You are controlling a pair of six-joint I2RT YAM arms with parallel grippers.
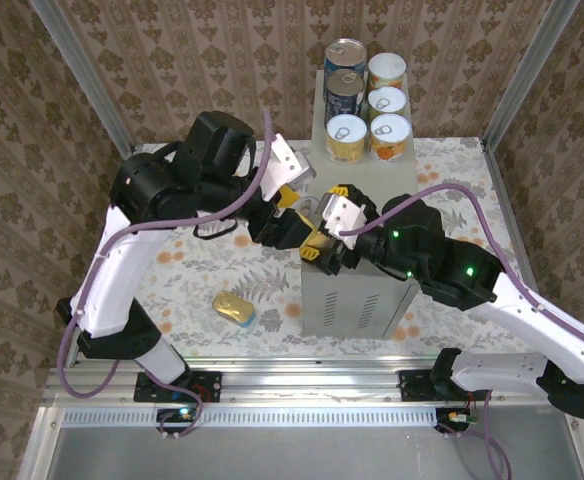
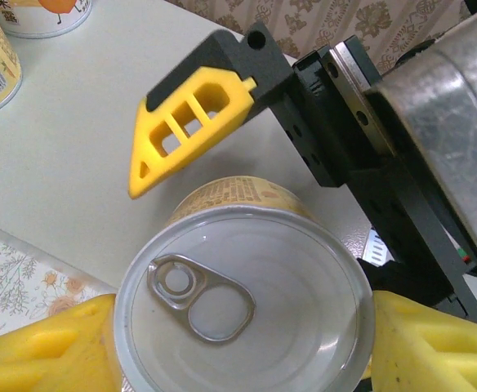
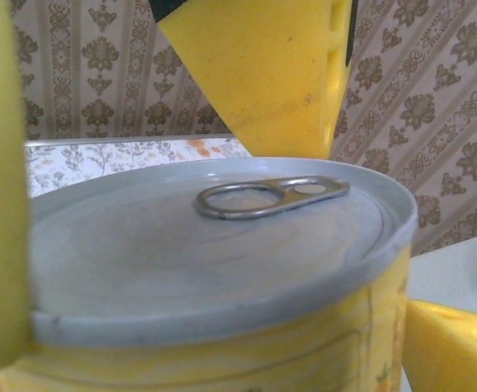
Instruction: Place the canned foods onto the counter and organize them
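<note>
Yellow pull-tab can (image 2: 238,318) over the grey tabletop's (image 1: 372,175) near end, left gripper (image 2: 240,347) jaws clamping its sides, right gripper (image 3: 222,278) jaws wide around it: likely stiff, weighty, slick; grip mid-wall.

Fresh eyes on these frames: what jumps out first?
Over the near end of the counter, the left tool is shut on a yellow can and the right tool straddles it too. At the far end six cans stand in two rows; a flat tin lies off it, to the left.
</note>
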